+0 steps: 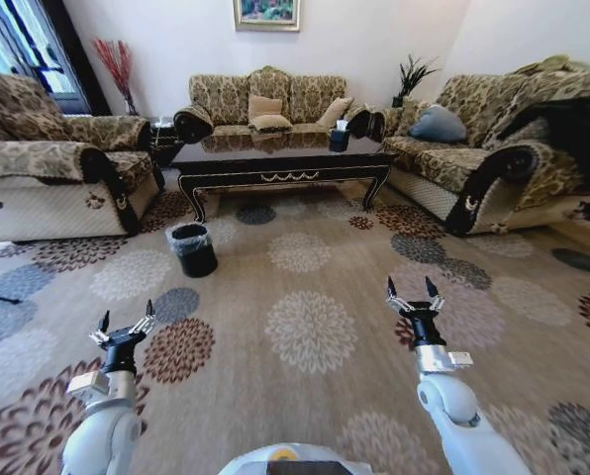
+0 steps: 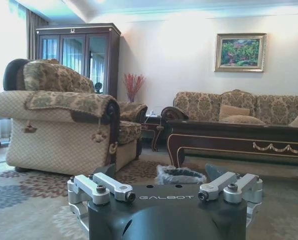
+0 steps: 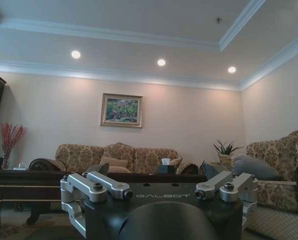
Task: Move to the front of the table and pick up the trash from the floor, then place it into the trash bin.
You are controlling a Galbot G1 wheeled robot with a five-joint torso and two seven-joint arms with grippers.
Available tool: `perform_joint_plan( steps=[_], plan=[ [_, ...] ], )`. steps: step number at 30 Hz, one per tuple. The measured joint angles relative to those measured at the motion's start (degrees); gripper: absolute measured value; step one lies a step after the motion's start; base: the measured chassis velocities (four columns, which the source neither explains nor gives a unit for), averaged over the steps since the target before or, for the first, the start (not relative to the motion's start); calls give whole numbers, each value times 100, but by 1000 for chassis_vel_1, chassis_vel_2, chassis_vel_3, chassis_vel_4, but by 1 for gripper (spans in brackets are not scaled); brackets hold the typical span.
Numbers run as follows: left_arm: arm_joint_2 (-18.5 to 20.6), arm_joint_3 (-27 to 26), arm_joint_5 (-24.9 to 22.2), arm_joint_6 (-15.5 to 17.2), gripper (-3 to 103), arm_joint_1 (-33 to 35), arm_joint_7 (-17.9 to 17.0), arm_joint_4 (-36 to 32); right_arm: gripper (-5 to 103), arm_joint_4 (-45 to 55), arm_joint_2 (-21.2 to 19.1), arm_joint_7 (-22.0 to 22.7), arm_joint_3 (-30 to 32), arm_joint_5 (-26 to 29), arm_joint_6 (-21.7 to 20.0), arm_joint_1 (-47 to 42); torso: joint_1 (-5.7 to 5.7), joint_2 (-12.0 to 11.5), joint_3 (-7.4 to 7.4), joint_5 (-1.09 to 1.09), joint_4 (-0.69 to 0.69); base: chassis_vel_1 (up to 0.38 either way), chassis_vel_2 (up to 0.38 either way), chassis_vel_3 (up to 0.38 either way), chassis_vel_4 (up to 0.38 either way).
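Left pincer (image 1: 124, 325): lower left of the frame, fingers spread, holding nothing;
Right pincer (image 1: 413, 293): lower right, agape, empty;
Trash bin (image 1: 193, 248): left of centre, on the carpet (image 1: 305, 327);
Tabletop (image 1: 280, 155): upper centre

sofa (image 1: 265, 99) at far wall | armchair (image 1: 48, 158) | couch (image 1: 493, 148) | floral carpet (image 1: 305, 327) | painting (image 1: 266, 12) | cabinet (image 2: 79, 55)

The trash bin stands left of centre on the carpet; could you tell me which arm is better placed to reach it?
Probably the left. The trash bin sits ahead of the open left hand, before the table; the open right hand is across the carpet.
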Motion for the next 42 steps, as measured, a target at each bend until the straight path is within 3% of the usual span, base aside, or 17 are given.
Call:
perform_joint_plan(
  steps=[10,42],
  plan=[
    [0,-3,0,0,100,3,-12,0,100,1,2,0,-2,0,1,-3,-2,1,-3,-3,0,381,-200,-361,207],
    [-1,1,0,-1,100,0,0,0,100,0,-1,0,3,0,0,0,0,0,0,-4,-1,-53,-31,51,27]
  ],
)
